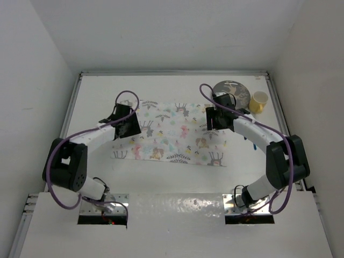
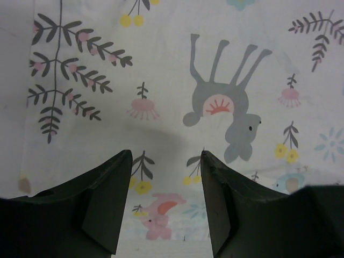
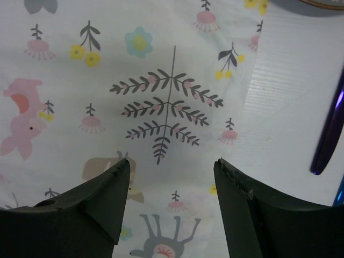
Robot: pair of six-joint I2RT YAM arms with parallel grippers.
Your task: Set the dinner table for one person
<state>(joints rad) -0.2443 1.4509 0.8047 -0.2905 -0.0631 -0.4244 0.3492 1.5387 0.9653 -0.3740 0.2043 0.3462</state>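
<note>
The white dinner table (image 1: 177, 88) carries a pastel animal-print cloth (image 1: 174, 134) spread flat in its middle. My left gripper (image 1: 124, 126) hovers open and empty over the cloth's left part; the left wrist view shows its fingers (image 2: 107, 204) above the cloth (image 2: 177, 80). My right gripper (image 1: 219, 119) hovers open and empty over the cloth's right end; the right wrist view shows the cloth (image 3: 134, 80) and bare table (image 3: 290, 91) beside it. A grey patterned plate (image 1: 230, 91) and a yellow cup (image 1: 259, 101) stand at the far right.
A dark purple utensil handle (image 3: 329, 134) lies on the table right of the cloth, with a blue sliver at the frame edge. White walls close the table on three sides. The arm bases sit at the near edge.
</note>
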